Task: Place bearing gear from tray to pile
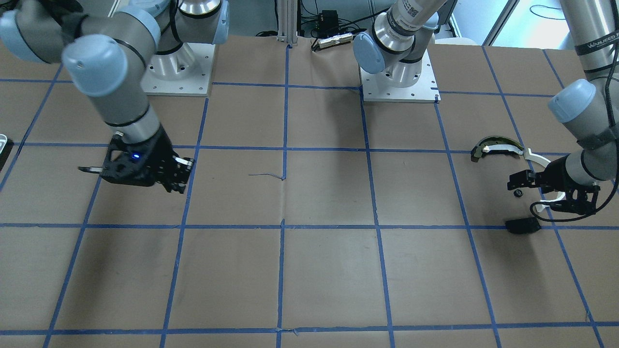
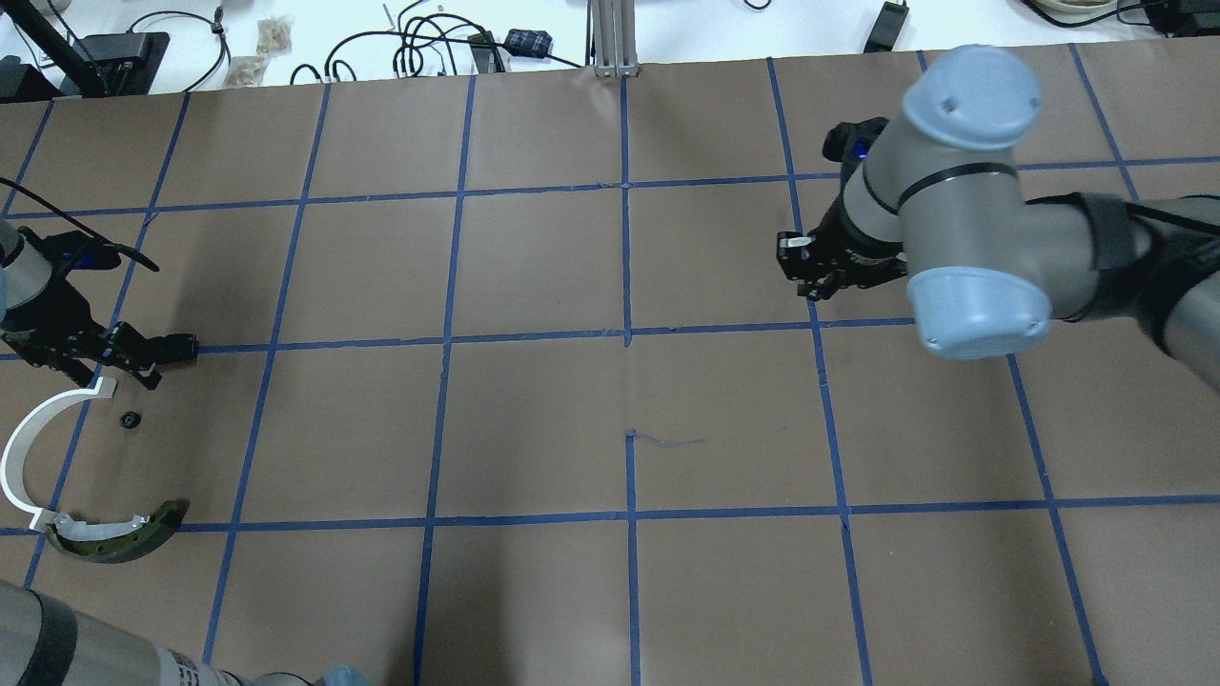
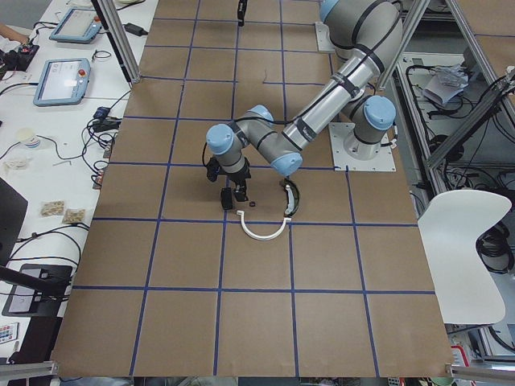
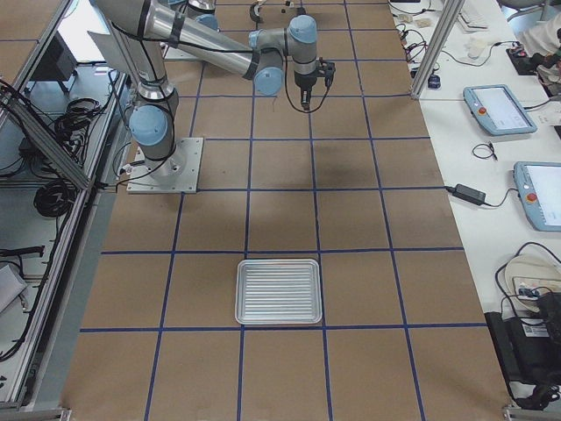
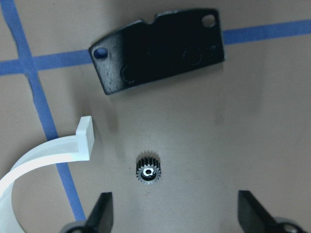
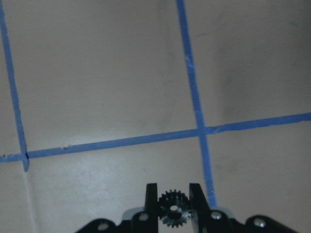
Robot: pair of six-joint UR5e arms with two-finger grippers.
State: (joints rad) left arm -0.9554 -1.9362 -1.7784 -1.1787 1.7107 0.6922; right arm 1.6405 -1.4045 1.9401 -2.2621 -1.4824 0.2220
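Bearing gear (image 6: 171, 212) sits pinched in the right end effector (image 6: 173, 194) (seemingly aloft).

Only one word can be made out: "WANJEED", in white capitals along the grey sleeve (image 1: 603, 42) on the left arm (image 1: 573, 121), at two o'clock seen from across the counter (image 1: 329, 270); its end is cut off. A black-and-white code label (image 1: 417, 8) sits on the same arm near one o'clock, too small to read.

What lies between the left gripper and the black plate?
One small black gear lies between left gripper and black plate, touching neither; the left wrist view shows it.
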